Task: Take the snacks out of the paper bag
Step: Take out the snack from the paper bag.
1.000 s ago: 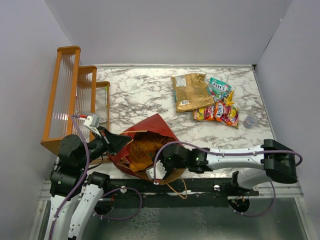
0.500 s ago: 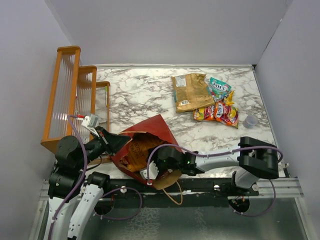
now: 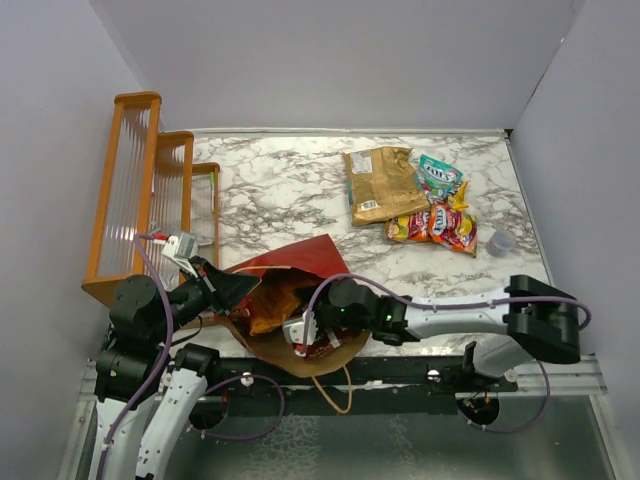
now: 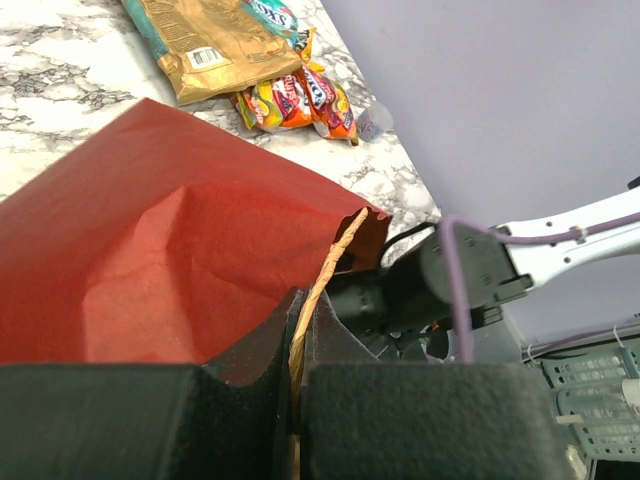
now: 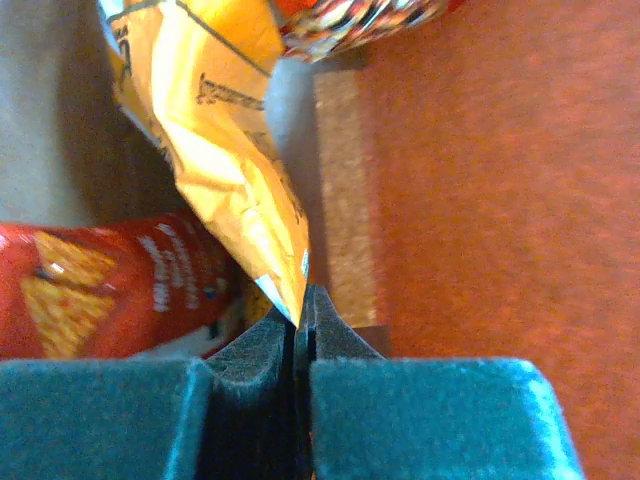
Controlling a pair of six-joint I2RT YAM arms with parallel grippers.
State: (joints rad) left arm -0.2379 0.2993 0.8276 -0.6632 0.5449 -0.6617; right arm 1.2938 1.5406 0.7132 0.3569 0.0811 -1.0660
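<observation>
The paper bag [image 3: 300, 262] lies on its side at the near edge, dark red outside, brown inside. My left gripper [image 3: 218, 290] is shut on its twisted tan handle [image 4: 328, 262], with the red wall [image 4: 170, 240] just beyond. My right gripper [image 3: 306, 331] is inside the bag's mouth, shut on the corner of an orange-yellow packet [image 5: 215, 160]. A dark red packet [image 5: 90, 290] lies beside it in the bag. Other snacks lie out on the table at the far right: a brown chip bag [image 3: 380, 185], a teal pouch [image 3: 438, 177] and red-yellow candy packs [image 3: 440, 225].
An orange wooden rack [image 3: 140, 195] stands at the far left of the marble table [image 3: 280, 185]. A small clear cup [image 3: 498, 242] sits by the candy packs near the right wall. The dark rail of the arm bases [image 3: 400, 370] runs just below the bag.
My right gripper has gone from open to shut on the orange-yellow packet's corner inside the bag. The bag's mouth has shifted toward the near edge. The left gripper has kept its hold.
</observation>
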